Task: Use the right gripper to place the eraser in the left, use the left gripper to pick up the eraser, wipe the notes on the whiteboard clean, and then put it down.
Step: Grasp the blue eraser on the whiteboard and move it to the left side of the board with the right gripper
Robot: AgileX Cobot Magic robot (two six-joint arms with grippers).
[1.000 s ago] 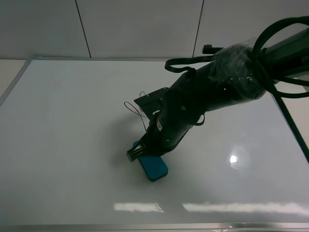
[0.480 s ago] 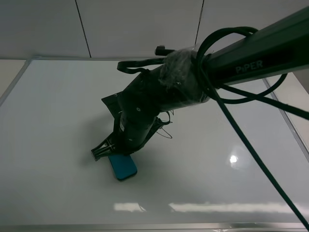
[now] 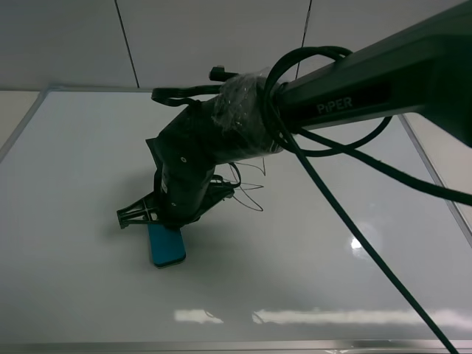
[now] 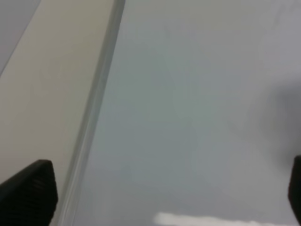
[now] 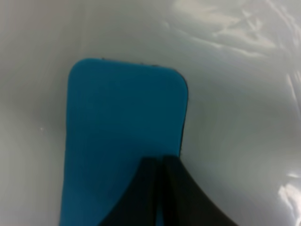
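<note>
1. Right gripper: the jaws are closed tip to tip, with nothing between them. The tips rest on the top face of the eraser, which lies flat on the whiteboard.
2. Left gripper: the jaws stand wide open and empty. Its camera shows only bare board and the silver frame.
3. Change over the last second: gripper and eraser have moved together from near the board's middle to its left half. The notes now show just right of the gripper, apart from the eraser.
4. Meaning: the hand-over step looks close to done (the eraser is probably being slid, not lifted). The release and the left-hand pickup are still to come.
5. Clearances: the eraser lies well inside the left and near frame edges, with bare board on both sides. The right arm and its cable span the board above the notes, so it should withdraw before wiping starts.
</note>
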